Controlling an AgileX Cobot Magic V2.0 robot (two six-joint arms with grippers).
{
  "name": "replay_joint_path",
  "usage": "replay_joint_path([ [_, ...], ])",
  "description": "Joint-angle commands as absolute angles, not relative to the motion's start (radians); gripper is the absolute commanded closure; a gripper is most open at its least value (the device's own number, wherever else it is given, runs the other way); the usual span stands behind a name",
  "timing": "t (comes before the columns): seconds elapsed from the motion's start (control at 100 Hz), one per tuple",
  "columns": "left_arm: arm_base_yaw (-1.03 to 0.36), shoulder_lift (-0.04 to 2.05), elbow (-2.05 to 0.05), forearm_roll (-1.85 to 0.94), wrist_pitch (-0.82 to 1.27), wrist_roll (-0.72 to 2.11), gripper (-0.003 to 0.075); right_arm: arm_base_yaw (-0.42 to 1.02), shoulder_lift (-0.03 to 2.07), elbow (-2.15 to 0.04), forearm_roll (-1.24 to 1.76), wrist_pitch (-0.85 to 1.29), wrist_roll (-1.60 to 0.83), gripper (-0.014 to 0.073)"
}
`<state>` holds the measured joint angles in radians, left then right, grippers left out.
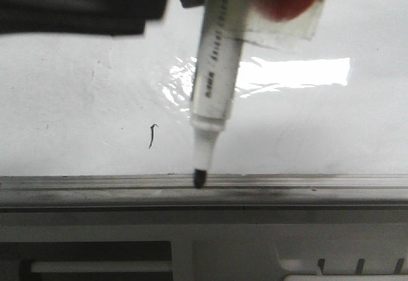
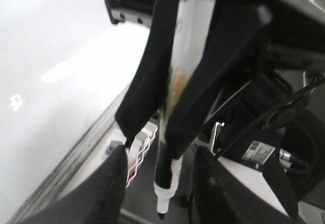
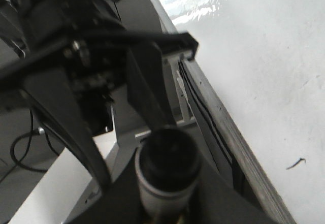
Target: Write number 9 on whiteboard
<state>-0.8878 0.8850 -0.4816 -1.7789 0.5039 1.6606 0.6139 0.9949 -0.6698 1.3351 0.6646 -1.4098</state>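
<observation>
The whiteboard [image 1: 76, 102] is glossy white with bright glare, and a grey rail [image 1: 319, 182] runs along its near edge. Only a tiny hooked black tick [image 1: 152, 135] is on it; no number 9 shows. A white marker [image 1: 217, 71] hangs nearly upright with its black tip [image 1: 199, 179] at the rail. My right gripper [image 2: 170, 132] is shut on the marker's barrel, and the marker's round dark back end [image 3: 167, 158] sits between its fingers. My left gripper [image 2: 162, 188] stands open just beside it, with its dark pads [image 2: 109, 188] wide apart and holding nothing.
A dark arm [image 1: 83, 0] fills the top left of the front view. Below the rail lies a grey frame with slots [image 1: 95, 255]. A white wavy wire rack [image 2: 147, 142], black cables and a labelled box [image 2: 259, 150] lie off the board's edge.
</observation>
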Motion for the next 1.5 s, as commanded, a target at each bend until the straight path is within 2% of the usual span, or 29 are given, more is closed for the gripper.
replay_joint_path([
  [0.0,-0.890,0.785,-0.511,-1.771,0.529,1.612,0.0321,0.616,0.990,-0.751,1.166,0.712,-1.232,0.0652],
  [0.12,-0.890,0.648,-0.511,-1.695,0.449,1.528,0.0322,0.616,1.012,-0.886,0.838,0.867,-0.943,0.0652],
  [0.27,-0.890,0.514,-0.504,-1.624,0.218,1.386,0.0343,0.620,1.057,-1.078,0.468,1.109,-0.664,0.0646],
  [0.42,-0.890,0.441,-0.472,-1.629,0.061,1.386,0.0428,0.695,1.040,-1.216,0.194,1.096,-0.512,0.0639],
  [0.59,-0.890,0.438,-0.440,-1.662,0.028,1.386,0.0493,0.822,0.956,-1.162,0.010,0.774,-0.353,0.0639],
  [0.71,-0.890,0.438,-0.431,-1.666,0.028,1.386,0.0498,0.894,0.886,-0.966,-0.059,0.367,-0.353,0.0639],
  [0.8,-0.890,0.438,-0.431,-1.668,0.028,1.386,0.0498,0.890,0.854,-0.786,-0.076,0.007,-0.353,0.0639],
  [0.9,-0.890,0.438,-0.431,-1.668,0.028,1.386,0.0498,0.832,0.861,-0.648,-0.042,-0.245,-0.353,0.0640],
  [1.09,-0.890,0.438,-0.431,-1.668,0.028,1.386,0.0498,0.722,0.922,-0.594,0.037,-0.328,-0.353,0.0642],
  [1.49,-0.890,0.438,-0.394,-1.668,0.030,1.386,0.0498,0.691,1.043,-0.594,0.049,-0.457,-0.355,0.0643],
])
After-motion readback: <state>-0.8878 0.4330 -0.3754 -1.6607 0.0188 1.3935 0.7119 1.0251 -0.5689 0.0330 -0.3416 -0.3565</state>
